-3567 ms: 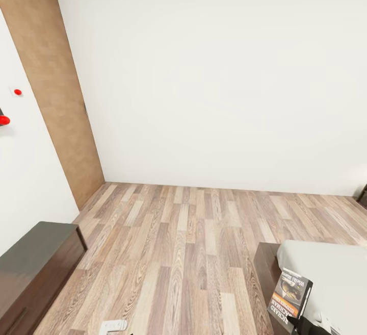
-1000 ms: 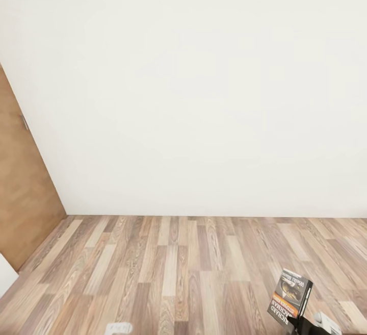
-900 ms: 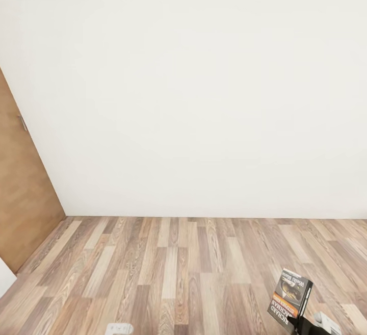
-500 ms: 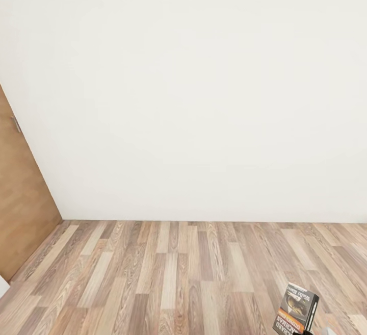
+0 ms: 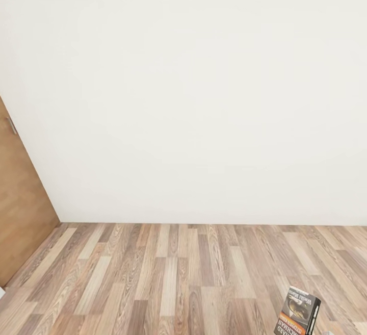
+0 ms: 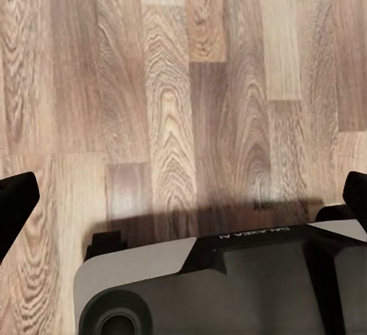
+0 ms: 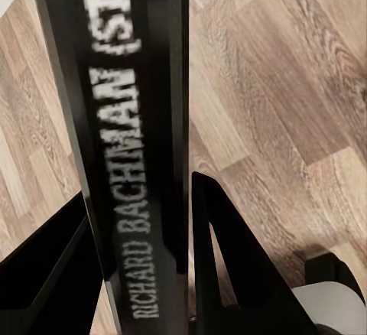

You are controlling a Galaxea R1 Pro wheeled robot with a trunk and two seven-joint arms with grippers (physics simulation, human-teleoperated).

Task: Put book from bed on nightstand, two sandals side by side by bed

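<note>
Head view: plain white wall (image 5: 193,90) across most of the frame, wood-plank floor (image 5: 168,279) below, a brown door panel (image 5: 20,223) at the left edge with a small handle partway up. At the lower right corner, the book (image 5: 299,315) raised above the floor, upright and slightly tilted, its dark cover with picture, orange band and white lettering facing the camera, its lower part cut by the frame edge; whatever holds it hidden below the frame. Left wrist view: looking straight down at the planks, with 2 dark fingertips (image 6: 17,201) far apart at opposite sides of the picture and nothing between them — left gripper (image 6: 187,197) spread wide and empty; beneath it a grey and black part of the robot's body (image 6: 229,274) casting a shadow on the floor. Right wrist view: the book's black spine (image 7: 130,144) running between the 2 dark fingers (image 7: 229,266), white lettering "RICHARD BACHMAN" readable along it, 1 finger pressed to each side — right gripper (image 7: 138,274) clamped on the book, held in the air over the plank floor, well clear of it. A sliver of white wall in 1 corner of that picture, and a pale rounded robot part (image 7: 336,308) in another.
</note>
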